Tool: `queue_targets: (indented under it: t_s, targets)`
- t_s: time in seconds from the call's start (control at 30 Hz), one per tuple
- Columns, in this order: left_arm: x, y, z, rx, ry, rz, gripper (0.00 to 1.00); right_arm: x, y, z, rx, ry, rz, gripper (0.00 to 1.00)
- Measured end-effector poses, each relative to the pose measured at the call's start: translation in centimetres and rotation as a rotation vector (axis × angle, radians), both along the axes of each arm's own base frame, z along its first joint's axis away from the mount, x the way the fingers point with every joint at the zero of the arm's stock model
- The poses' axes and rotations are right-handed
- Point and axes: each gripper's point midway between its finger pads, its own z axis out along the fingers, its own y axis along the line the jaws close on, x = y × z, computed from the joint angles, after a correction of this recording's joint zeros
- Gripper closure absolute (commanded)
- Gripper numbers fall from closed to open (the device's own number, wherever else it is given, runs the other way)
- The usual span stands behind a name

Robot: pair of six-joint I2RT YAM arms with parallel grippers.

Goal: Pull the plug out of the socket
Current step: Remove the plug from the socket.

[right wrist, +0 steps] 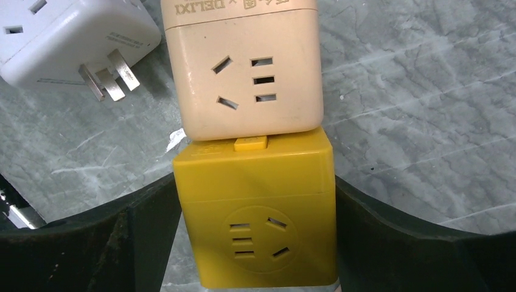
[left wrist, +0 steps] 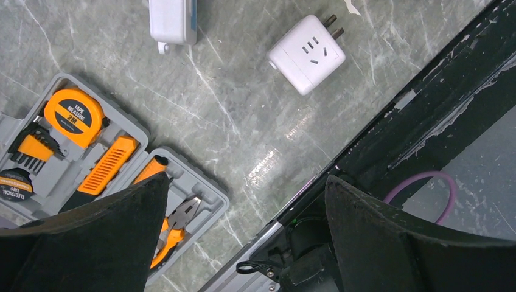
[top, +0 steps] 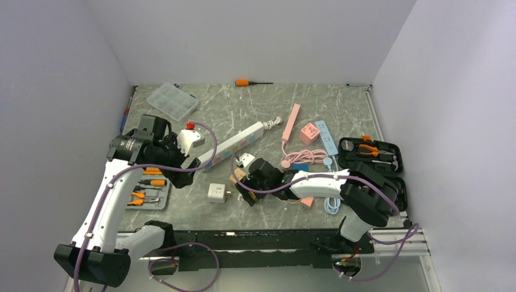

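Observation:
The socket, a long white power strip with pastel panels, lies diagonally at mid table, with its white cord at the far end. Its near end shows at the top of the left wrist view. My left gripper is open and empty, held above the table beside that near end. My right gripper is closing on a yellow cube adapter. A beige cube adapter is joined to the yellow cube's far face. Both rest low over the table.
A white cube adapter lies near the front edge. An open tool kit is at the left, another case at the right. Pink and blue strips and cords lie behind my right arm. A clear box and a screwdriver are at the back.

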Motion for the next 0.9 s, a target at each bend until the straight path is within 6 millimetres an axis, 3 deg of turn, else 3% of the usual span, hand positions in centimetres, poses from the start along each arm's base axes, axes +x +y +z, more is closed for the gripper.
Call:
queue_targets:
  t_s: [0.2,0.5,0.7,0.83,0.9]
  targets:
    - [-0.2,0.0,0.0,0.000,0.005,0.001,0.01,0.1,-0.2,-0.6,-0.011,0.012,-0.027,0.30]
    - [-0.4,0.1,0.4,-0.004,-0.013,0.001,0.01,0.2,-0.2,-0.7,-0.010,0.008,-0.043,0.36]
    - [-0.5,0.1,0.5,-0.005,-0.021,0.001,0.01,0.1,-0.1,-0.7,-0.020,-0.017,-0.056,0.59]
    - [-0.7,0.0,0.6,-0.015,-0.038,-0.004,0.01,-0.3,-0.2,-0.6,-0.028,-0.024,-0.062,0.87]
    - [-1.0,0.0,0.4,-0.016,-0.039,-0.009,0.01,-0.8,-0.5,-0.5,-0.036,-0.019,-0.062,0.93]
